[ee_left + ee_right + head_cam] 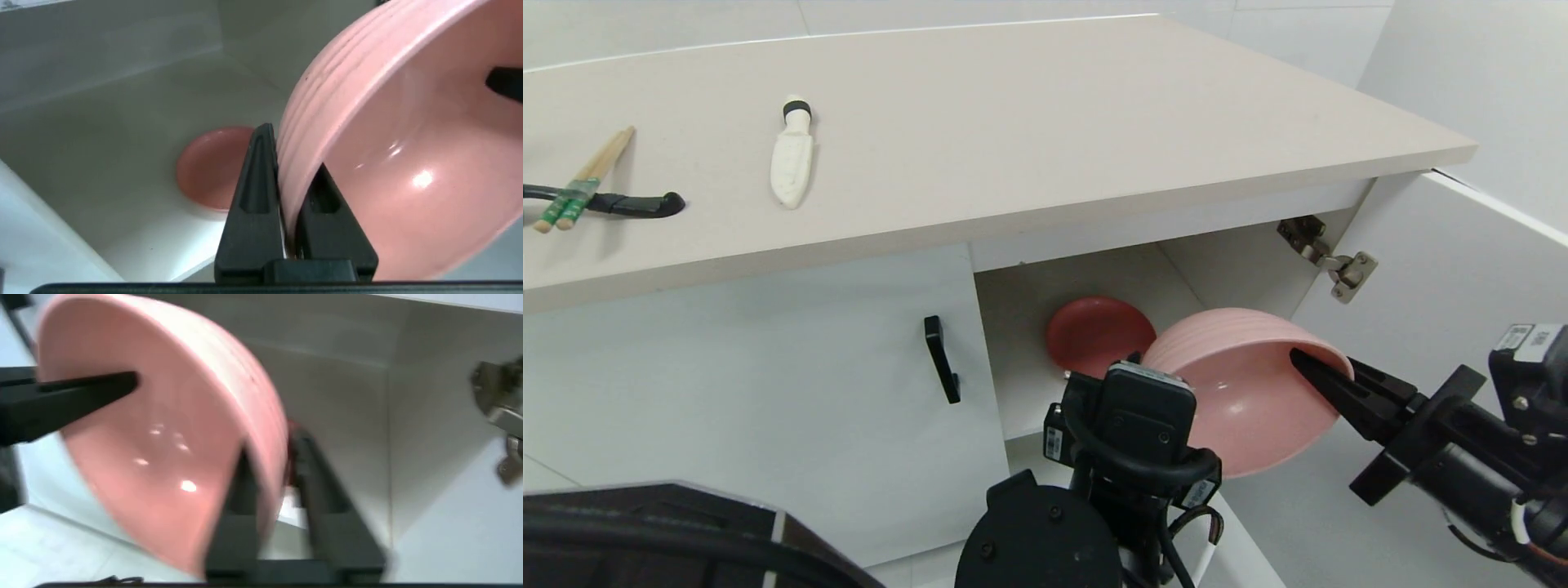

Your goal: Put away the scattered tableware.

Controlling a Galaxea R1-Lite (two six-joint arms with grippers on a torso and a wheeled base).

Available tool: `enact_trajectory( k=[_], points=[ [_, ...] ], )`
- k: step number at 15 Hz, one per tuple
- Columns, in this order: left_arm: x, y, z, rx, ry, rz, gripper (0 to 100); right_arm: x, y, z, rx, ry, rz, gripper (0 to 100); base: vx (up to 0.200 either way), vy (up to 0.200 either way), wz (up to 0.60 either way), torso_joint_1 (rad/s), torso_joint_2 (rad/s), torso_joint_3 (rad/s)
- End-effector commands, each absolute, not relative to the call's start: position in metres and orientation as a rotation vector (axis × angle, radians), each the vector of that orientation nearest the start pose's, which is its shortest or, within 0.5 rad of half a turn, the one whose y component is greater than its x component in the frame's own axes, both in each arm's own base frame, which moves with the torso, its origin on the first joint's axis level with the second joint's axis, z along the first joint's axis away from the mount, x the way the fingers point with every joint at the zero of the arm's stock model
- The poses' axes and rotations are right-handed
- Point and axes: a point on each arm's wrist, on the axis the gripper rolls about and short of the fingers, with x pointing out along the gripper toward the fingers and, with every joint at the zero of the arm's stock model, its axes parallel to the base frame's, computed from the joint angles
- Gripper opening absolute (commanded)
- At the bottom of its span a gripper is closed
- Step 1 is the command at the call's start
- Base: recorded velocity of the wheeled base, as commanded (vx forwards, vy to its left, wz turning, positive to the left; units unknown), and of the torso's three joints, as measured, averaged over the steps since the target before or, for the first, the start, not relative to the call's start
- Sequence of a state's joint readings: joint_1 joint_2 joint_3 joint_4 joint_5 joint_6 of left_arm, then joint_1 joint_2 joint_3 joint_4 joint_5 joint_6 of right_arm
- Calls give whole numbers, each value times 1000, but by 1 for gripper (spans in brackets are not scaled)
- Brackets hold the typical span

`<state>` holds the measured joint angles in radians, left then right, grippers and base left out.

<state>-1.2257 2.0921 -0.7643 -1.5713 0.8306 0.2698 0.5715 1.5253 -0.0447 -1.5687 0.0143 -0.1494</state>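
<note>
White cabinet (768,367) backs glossy, ribbed pink bowl (1250,408).

Beige worktop (1029,122): white sheathed knife (792,155), chopsticks (580,184) lying across a black handle (633,204) at its left end. Cabinet shelf (106,163) below: small red dish (1098,333).

Left gripper (288,214) pinches the rim of the pink bowl (1250,400) — one finger inside, one outside. Right gripper (274,478) grips the rim opposite it, likewise straddling the wall, both arms extended forward.
</note>
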Motion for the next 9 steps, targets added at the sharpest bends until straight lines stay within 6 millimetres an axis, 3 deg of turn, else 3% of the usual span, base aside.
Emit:
enact_trajectory(
  k=[1, 2, 3, 7, 8, 9],
  points=[
    [136, -329, 132, 59, -177, -374, 0, 148, 100, 142, -118, -134, 604, 0, 0, 0, 0, 0, 0, 0],
    [133, -329, 131, 63, -174, -382, 0, 148, 100, 142, -118, -135, 604, 0, 0, 0, 0, 0, 0, 0],
    [129, -331, 130, 62, -174, -398, 100, 148, 100, 142, -117, -137, 603, 0, 0, 0, 0, 0, 0, 0],
    [120, -325, 147, 19, -195, -416, 100, 148, 99, 141, -120, -127, 601, 0, 0, 0, 0, 0, 0, 0],
    [114, -312, 157, 6, -212, -458, 100, 147, 98, 139, -123, -117, 601, 0, 0, 0, 0, 0, 0, 0],
    [104, -284, 164, 28, -233, -587, 100, 147, 98, 136, -128, -102, 599, 0, 0, 0, 0, 0, 0, 0]
  ],
)
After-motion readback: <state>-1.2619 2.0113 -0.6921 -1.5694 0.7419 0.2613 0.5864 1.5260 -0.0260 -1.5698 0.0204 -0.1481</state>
